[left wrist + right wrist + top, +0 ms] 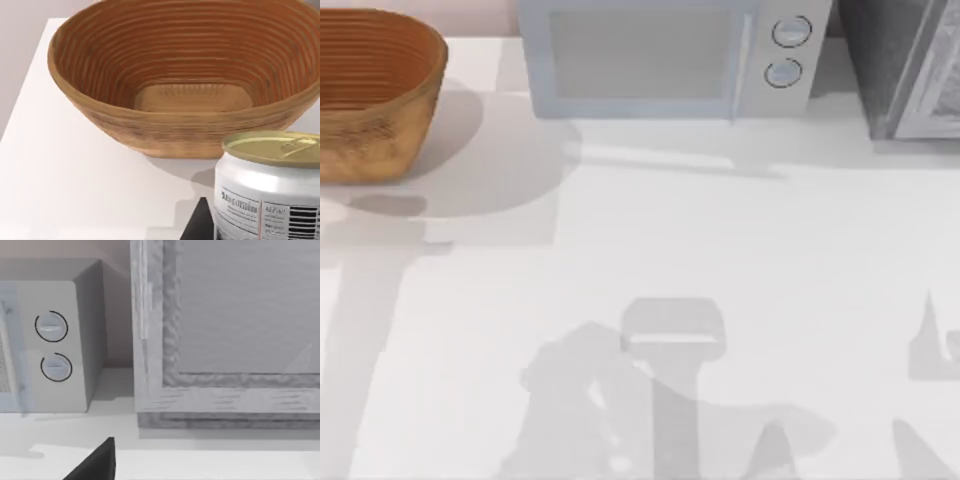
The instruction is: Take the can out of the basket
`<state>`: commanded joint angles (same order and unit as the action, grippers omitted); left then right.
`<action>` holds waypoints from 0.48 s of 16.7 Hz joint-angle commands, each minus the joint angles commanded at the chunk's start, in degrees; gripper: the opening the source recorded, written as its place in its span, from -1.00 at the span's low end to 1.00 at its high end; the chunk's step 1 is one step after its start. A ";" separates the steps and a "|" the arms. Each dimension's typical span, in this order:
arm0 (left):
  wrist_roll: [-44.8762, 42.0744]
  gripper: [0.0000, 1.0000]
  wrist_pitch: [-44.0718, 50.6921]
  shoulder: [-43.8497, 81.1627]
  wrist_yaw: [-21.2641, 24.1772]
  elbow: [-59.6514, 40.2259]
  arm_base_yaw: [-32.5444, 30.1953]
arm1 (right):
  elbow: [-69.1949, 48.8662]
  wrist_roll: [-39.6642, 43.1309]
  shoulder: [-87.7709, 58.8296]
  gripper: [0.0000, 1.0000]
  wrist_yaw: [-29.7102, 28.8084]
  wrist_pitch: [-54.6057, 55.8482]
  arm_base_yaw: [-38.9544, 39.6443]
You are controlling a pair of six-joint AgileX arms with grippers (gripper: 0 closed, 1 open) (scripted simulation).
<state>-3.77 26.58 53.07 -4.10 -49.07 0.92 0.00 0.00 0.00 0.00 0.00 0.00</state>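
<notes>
The basket (375,90) sits on the white table (650,260) at the far left corner, about ten o'clock from the table's middle in the top view, partly cut by the picture's left edge. To its right along the back edge, around twelve o'clock, stands a pale microwave (665,55) with two round dials (788,50), and at roughly two o'clock a grey textured box (910,65) fills the far right corner.

In the left wrist view the basket (185,95) is seen close up, its ribbed inside bare down to the flat bottom. The can (267,187) is outside it, just in front of the basket's outer wall and apart from it, upright with its golden top showing and printed text and a barcode on its silver side. A dark finger (197,225) of the left gripper shows right beside the can's lower side. That gripper is clamped on the can.

In the right wrist view a dark fingertip (97,462) of the right gripper hangs over the table in front of the microwave (50,335) and the grey box (225,335); whether its fingers are spread or closed cannot be told.
</notes>
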 joint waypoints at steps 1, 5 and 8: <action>0.37 -1.00 -2.93 -6.73 0.01 6.06 -0.22 | 0.00 0.00 0.00 1.00 0.00 0.00 0.00; 1.87 -1.00 -13.99 -30.20 1.04 27.44 -0.79 | 0.00 0.00 0.00 1.00 0.00 0.00 0.00; 2.85 -1.00 -20.62 -42.95 2.43 39.50 -0.94 | 0.00 0.00 0.00 1.00 0.00 0.00 0.00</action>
<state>-0.92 5.96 10.13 -1.67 -9.57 -0.01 0.00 0.00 0.00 0.00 0.00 0.00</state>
